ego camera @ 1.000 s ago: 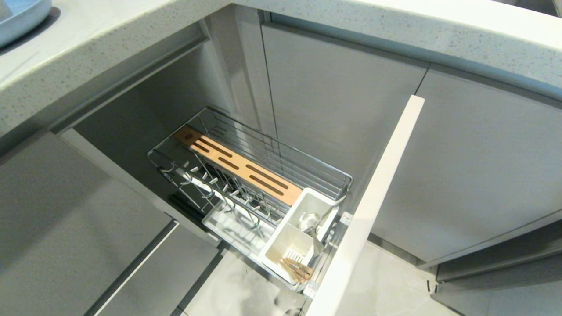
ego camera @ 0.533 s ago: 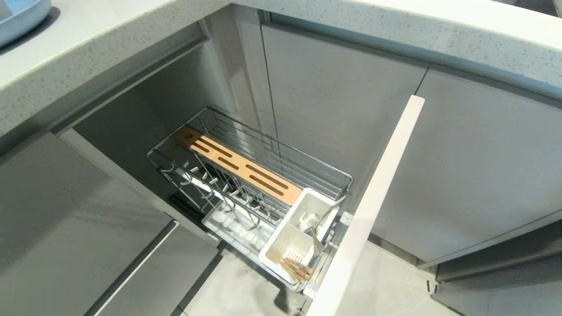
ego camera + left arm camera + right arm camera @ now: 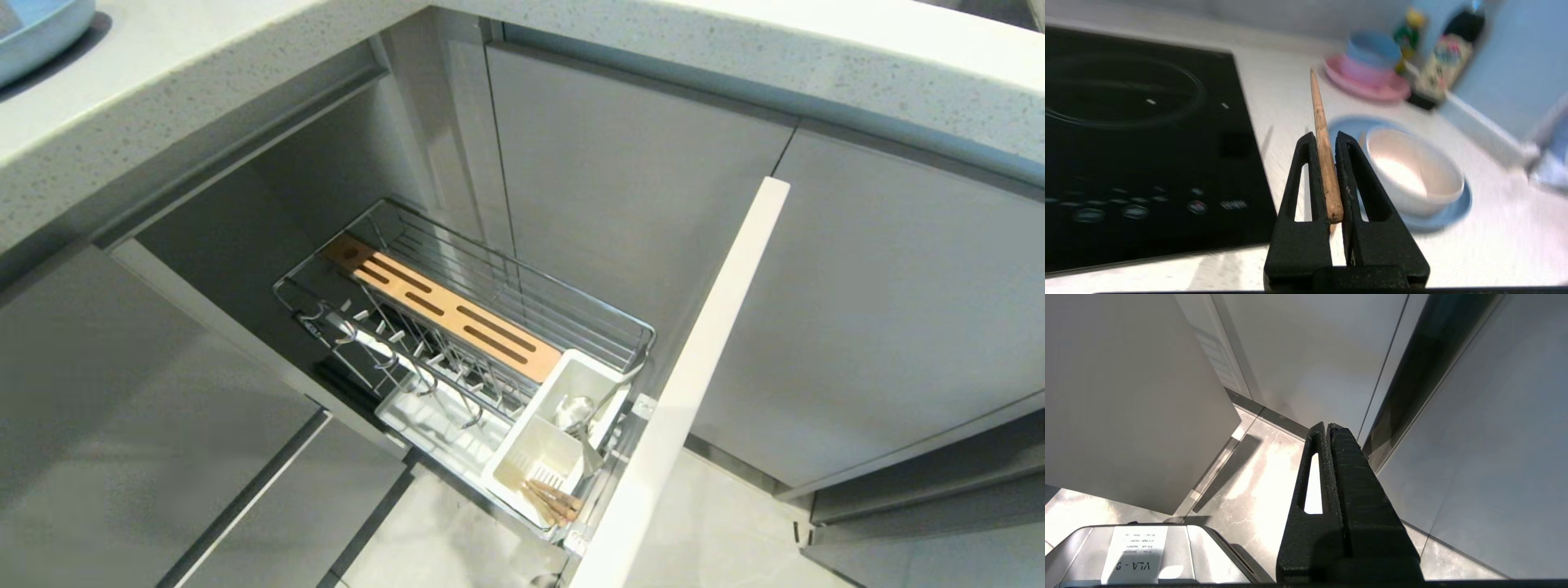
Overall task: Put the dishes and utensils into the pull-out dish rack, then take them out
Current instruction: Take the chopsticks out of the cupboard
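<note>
Over the countertop (image 3: 1290, 94), left pincer (image 3: 1325, 141) grips a chopstick (image 3: 1323, 139) beside bowl (image 3: 1412, 171).

The left gripper (image 3: 1326, 141) showed up matte black with a rough, grainy skin, each finger (image 3: 1302, 179) a tapering wedge cut through by a long narrow slot, both rising out of one broad black block at the base. The right gripper (image 3: 1327, 430) wore the same coarse black finish, one finger (image 3: 1312, 477) carrying that same long slot and its neighbour faintly ribbed across the face. Below it sat a rounded pale grey body panel (image 3: 1208, 555) with a white label (image 3: 1133, 551) stuck on, printed "VLA" and seen upside down.
</note>
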Available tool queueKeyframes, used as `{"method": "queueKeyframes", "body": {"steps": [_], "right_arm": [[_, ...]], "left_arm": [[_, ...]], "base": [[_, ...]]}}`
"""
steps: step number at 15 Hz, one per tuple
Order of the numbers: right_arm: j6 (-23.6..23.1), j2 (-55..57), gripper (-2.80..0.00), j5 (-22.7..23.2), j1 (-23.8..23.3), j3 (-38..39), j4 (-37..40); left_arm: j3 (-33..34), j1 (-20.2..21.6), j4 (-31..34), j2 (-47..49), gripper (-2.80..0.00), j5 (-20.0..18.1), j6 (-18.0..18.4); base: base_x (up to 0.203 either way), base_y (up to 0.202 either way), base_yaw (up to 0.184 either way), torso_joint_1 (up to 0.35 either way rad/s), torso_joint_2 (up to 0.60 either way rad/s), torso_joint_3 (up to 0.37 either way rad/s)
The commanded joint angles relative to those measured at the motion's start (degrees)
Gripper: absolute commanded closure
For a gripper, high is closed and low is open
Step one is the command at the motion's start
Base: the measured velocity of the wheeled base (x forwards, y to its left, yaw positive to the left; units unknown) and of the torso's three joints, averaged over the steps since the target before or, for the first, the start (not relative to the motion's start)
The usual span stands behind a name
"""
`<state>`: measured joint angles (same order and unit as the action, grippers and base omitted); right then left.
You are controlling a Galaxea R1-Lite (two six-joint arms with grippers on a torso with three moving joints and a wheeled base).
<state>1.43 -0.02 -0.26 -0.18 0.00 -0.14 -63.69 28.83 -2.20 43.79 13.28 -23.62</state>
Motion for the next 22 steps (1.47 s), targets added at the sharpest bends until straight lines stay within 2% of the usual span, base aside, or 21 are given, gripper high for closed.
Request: {"method": "queueKeyframes", "body": {"steps": [1, 4, 7, 9, 12, 22], "right_arm": [[0.0, -0.2, 0.00, 0.0, 0.0, 0.1, 0.0], [0.0, -0.2, 0.00, 0.0, 0.0, 0.1, 0.0], [0.1, -0.2, 0.00, 0.0, 0.0, 0.1, 0.0], [0.0, -0.2, 0.00, 0.0, 0.0, 0.1, 0.0], [0.0, -0.2, 0.00, 0.0, 0.0, 0.1, 0.0], [0.0, -0.2, 0.00, 0.0, 0.0, 0.1, 0.0]], "left_arm": [[4.5, -3.8, -3.0, 0.6, 0.00, -0.2, 0.5], [5.0, -7.0, -2.9, 1.7, 0.00, -3.3, 0.4], [5.1, -10.3, -3.1, 3.2, 0.00, -4.0, 0.4], [5.4, -10.4, -4.5, 3.8, 0.00, -5.0, 0.4], [7.0, -10.5, -10.2, 5.1, 0.00, -6.1, 0.6], [7.0, -10.5, -11.3, 7.4, 0.00, -6.8, 0.2]], "base": [[0.000, 0.000, 0.000, 0.000, 0.00, 0.000], [0.000, 0.000, 0.000, 0.000, 0.00, 0.000], [0.000, 0.000, 0.000, 0.000, 0.00, 0.000], [0.000, 0.000, 0.000, 0.000, 0.00, 0.000], [0.000, 0.000, 0.000, 0.000, 0.00, 0.000], [0.000, 0.000, 0.000, 0.000, 0.00, 0.000]]}}
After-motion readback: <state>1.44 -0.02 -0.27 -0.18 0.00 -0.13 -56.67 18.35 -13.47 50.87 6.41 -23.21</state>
